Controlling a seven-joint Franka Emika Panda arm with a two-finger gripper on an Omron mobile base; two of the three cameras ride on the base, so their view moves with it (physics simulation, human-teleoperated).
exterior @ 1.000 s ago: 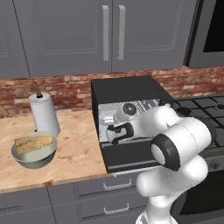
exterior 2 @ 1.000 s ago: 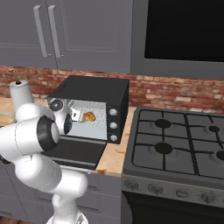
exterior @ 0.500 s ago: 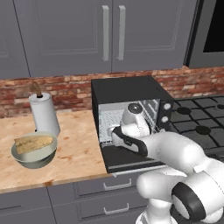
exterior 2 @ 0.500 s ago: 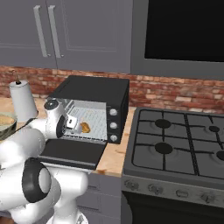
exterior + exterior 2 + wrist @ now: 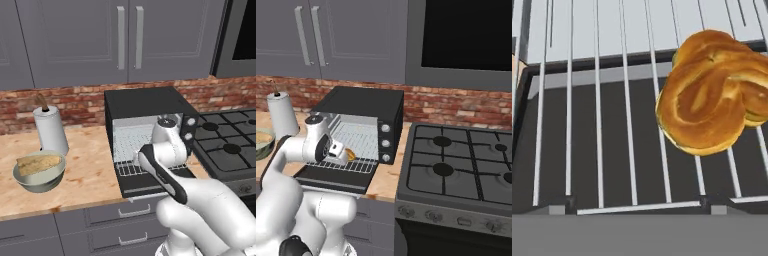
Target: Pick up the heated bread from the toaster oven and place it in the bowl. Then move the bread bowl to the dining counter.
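You are looking at the toaster oven (image 5: 145, 107) sitting on the wood-grain counter (image 5: 90, 170) with its door (image 5: 336, 179) lying open toward you. The bread (image 5: 712, 90) is resting on the wire rack (image 5: 627, 125), toward the near right part of it in the hand view, golden-brown and twisted like a knot. In the right base view you are seeing only a sliver of that bread (image 5: 350, 154) peeking out just beside the white wrist, low at the front of the oven opening.

The end effector (image 5: 336, 150) is hanging just in front of the oven mouth, above the dropped door and pointing in at the rack. Its fingers are hard to make out in these views, but they are probably standing wide apart, and nothing is sitting between them; the bread is lying free on the rack.

Off to the left on the counter, the bowl (image 5: 39, 179) is sitting well apart from the oven, with a long pale loaf (image 5: 40, 162) lying across it. A paper towel roll (image 5: 50, 130) is standing upright just behind the bowl, near the brick wall (image 5: 75, 102). To the right of the oven, the stove (image 5: 456, 165) is showing its dark burners, and grey cabinets (image 5: 125, 40) are hanging above.
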